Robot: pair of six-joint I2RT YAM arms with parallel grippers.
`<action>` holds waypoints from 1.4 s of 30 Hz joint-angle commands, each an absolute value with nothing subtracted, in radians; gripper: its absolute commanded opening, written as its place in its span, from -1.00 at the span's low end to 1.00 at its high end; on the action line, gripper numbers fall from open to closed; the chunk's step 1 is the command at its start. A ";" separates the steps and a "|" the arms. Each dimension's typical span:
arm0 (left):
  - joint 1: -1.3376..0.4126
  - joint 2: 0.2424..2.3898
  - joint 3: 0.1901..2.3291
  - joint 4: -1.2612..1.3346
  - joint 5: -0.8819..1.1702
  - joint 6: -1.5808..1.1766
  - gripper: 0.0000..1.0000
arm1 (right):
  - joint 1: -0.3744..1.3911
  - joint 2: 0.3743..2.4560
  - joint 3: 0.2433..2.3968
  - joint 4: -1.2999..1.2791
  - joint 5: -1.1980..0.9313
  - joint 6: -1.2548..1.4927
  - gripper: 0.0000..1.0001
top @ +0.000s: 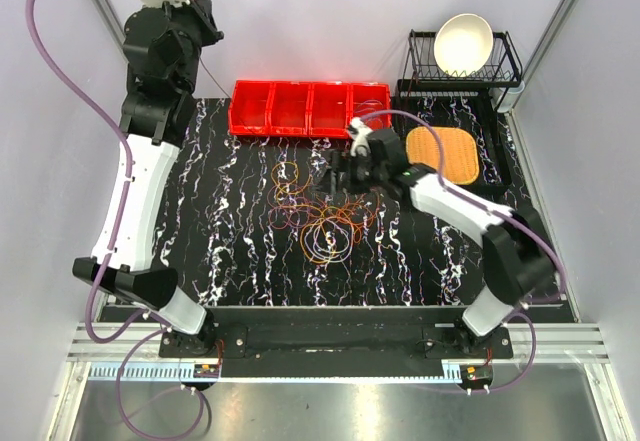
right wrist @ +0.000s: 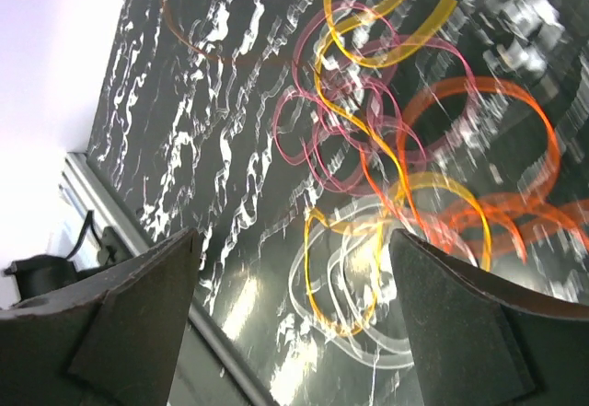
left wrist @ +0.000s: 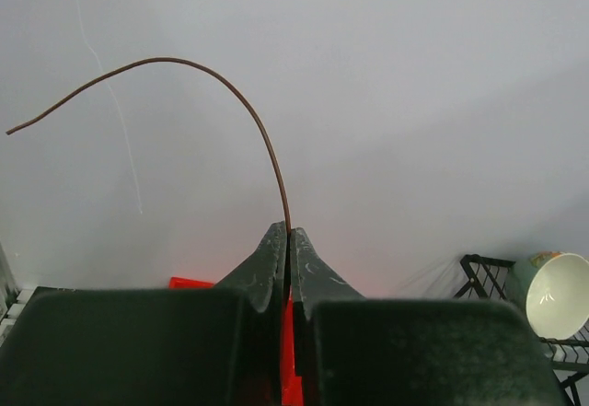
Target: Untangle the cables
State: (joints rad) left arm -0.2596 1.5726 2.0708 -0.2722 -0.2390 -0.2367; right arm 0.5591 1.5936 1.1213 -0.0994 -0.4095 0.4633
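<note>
**Two-arm cable separation: one strand drawn up, second grasp pending.** The left gripper (left wrist: 287, 233) was raised high at the far left, its jaws pressed together on one thin brown wire (left wrist: 212, 73), whose free end arched away against the wall. Whether that wire ran down into the heap could not be told.

The right gripper (right wrist: 294, 277) hung with its jaws spread wide and nothing between them, just above the cables (top: 325, 223). These lay as a heap of overlapping loops mid-way across the black marbled mat (top: 230, 251), in front of the red bin (top: 310, 108). Below the fingers, pink loops (right wrist: 342, 125), a yellow strand (right wrist: 382, 56), orange coils (right wrist: 479, 84) and whitish rings (right wrist: 368, 355) crossed one another.

Judged best practice was to descend over a single outlying loop, close on that strand alone, and draw it slowly sideways, so that neighbouring loops slipped free rather than cinched.
</note>
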 commanded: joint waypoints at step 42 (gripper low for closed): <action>-0.630 1.466 2.117 -0.258 -0.483 0.036 -1.00 | 0.687 1.824 1.905 -0.478 -0.029 0.322 -1.00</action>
State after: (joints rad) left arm -0.5983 1.5101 2.0750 -0.2684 -0.4500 0.0326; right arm 0.6792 2.0739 1.7039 -0.3466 -0.1307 0.3595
